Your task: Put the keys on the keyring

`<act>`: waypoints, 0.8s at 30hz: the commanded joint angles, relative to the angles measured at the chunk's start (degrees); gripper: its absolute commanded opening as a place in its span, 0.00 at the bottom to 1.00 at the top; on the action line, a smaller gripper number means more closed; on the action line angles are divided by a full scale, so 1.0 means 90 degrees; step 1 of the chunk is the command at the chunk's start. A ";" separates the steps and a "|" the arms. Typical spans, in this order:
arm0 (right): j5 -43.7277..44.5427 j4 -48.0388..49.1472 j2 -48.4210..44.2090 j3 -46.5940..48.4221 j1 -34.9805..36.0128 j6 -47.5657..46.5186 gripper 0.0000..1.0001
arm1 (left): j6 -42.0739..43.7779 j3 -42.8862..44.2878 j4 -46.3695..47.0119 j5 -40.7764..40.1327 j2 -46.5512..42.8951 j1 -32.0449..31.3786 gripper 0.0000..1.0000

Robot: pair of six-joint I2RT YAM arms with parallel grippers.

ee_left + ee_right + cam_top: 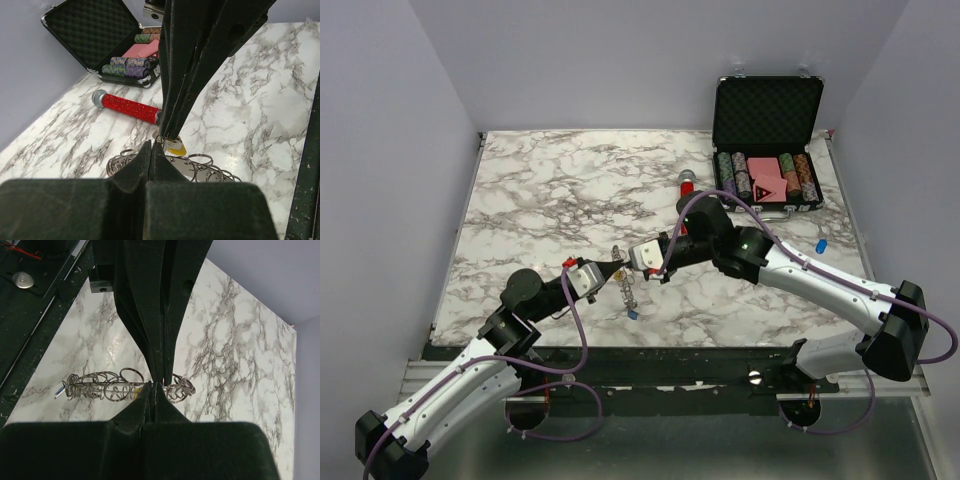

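Threading — left gripper pinches small yellow-headed key (176, 148), right gripper closed over silvery wire keyring (115, 386) — next needs fine alignment.

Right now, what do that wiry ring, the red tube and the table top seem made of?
Ring: thin metal wire, silvery and shiny. Tube: red glitter finish, sparkling all over; silvery cap, probably metal. Table top: glossy white with grey veins, marble or a printed imitation; cannot tell.

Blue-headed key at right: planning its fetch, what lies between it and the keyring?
In the top view, the right arm spans the marble between blue key and keyring.
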 commanded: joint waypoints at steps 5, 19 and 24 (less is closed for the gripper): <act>0.0294 -0.0556 0.0076 -0.0123 0.0074 0.0136 0.00 | -0.0091 0.0116 0.0921 -0.0131 -0.0214 0.0034 0.00; 0.0587 -0.0273 -0.0021 -0.0279 0.0055 0.0449 0.00 | -0.0189 0.0057 0.1048 -0.0180 -0.0263 0.0073 0.00; 0.0685 -0.0098 -0.0060 -0.0289 0.0026 0.0663 0.00 | -0.0199 0.0077 0.1009 -0.0209 -0.0224 0.0073 0.00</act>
